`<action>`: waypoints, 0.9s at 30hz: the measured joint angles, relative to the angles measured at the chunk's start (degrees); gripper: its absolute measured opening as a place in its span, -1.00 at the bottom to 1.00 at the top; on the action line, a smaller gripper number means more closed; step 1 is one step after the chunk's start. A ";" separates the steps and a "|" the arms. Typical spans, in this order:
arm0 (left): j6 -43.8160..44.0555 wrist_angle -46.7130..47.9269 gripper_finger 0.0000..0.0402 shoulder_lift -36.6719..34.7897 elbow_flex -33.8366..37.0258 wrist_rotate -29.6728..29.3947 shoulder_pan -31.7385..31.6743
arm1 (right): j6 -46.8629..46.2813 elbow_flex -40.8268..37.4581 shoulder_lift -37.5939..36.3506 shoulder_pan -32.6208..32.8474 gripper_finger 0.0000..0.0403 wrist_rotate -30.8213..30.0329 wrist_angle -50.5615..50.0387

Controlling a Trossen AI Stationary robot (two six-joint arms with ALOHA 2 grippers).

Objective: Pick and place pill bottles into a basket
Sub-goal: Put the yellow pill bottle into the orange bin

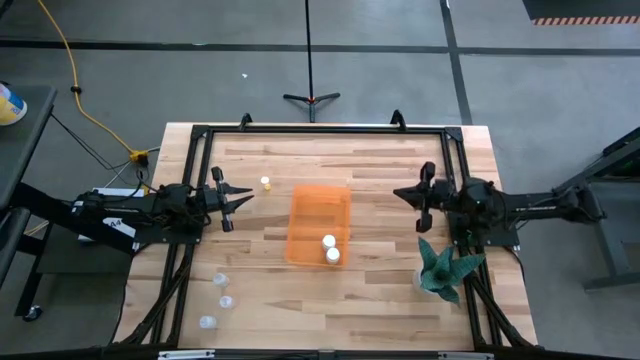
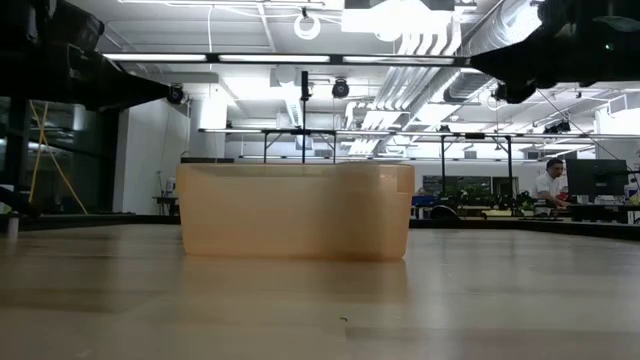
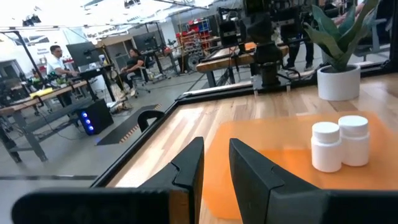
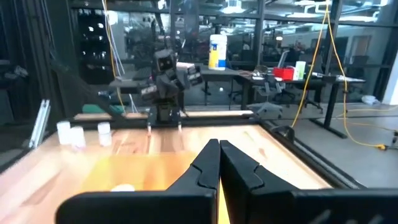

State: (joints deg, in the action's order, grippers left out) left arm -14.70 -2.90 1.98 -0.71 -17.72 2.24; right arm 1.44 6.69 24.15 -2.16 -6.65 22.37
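The translucent orange basket (image 1: 318, 225) stands at the table's middle; it also shows in the low view (image 2: 295, 210). Two white-capped pill bottles (image 1: 330, 248) stand upright inside it, side by side in the left wrist view (image 3: 341, 144). A yellowish bottle (image 1: 266, 183) stands on the table left of the basket. Three more bottles (image 1: 221, 300) stand near the front left; they also show in the right wrist view (image 4: 78, 134). My left gripper (image 1: 245, 195) hovers left of the basket, open and empty (image 3: 216, 168). My right gripper (image 1: 400, 193) hovers right of the basket, shut and empty (image 4: 219, 158).
A teal spiky plant (image 1: 445, 265) in a white pot (image 3: 339, 82) stands at the table's front right, near my right arm. A black frame (image 1: 320, 130) runs along the table's edges. People sit at desks in the room beyond.
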 joint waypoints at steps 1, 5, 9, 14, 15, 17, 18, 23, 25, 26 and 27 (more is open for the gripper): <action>0.05 0.00 -0.45 0.02 0.00 0.00 0.02 | 0.22 -0.29 -0.54 0.92 -1.00 -1.03 -0.40; 0.05 -0.02 -0.45 0.02 0.00 0.02 0.02 | -0.52 -2.51 -2.60 3.31 -1.00 -4.01 -0.53; 0.00 -0.04 -0.45 0.00 0.00 0.02 0.01 | -1.15 -3.62 -5.85 3.44 -1.00 -5.27 -2.13; 0.54 -0.04 -0.45 0.00 0.00 0.22 0.02 | -2.92 -3.56 -11.29 3.47 -1.00 -2.71 -9.49; 1.01 -0.04 -0.45 0.02 0.00 0.22 0.02 | -3.12 -3.56 -12.33 3.46 -1.00 -2.69 -11.01; 1.46 -0.04 -0.45 0.00 0.01 0.22 0.02 | -2.89 -3.56 -14.03 3.46 -1.00 -2.67 -13.01; 1.46 -0.04 -0.45 0.02 0.00 0.21 0.01 | -2.62 -3.65 -14.55 3.46 -1.00 -2.51 -12.53; 1.55 -0.06 -0.45 0.00 0.00 0.20 0.00 | -0.38 -6.14 -15.99 3.49 -1.00 -0.07 -11.17; 1.70 -0.09 -0.45 0.02 0.00 0.18 0.02 | -2.21 -6.14 -15.68 3.44 -1.00 -2.21 -12.59; 1.71 -0.11 -0.45 0.01 0.00 0.17 0.02 | -2.46 -6.14 -15.66 3.40 -1.00 -3.25 -12.08; 1.65 -0.12 -0.45 0.01 0.00 0.17 0.02 | -2.26 -6.14 -15.70 3.40 -1.00 -3.62 -10.80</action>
State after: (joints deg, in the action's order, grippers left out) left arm -13.05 -3.02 1.99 -0.71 -17.54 2.26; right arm -0.82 0.56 8.45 1.23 -10.28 11.57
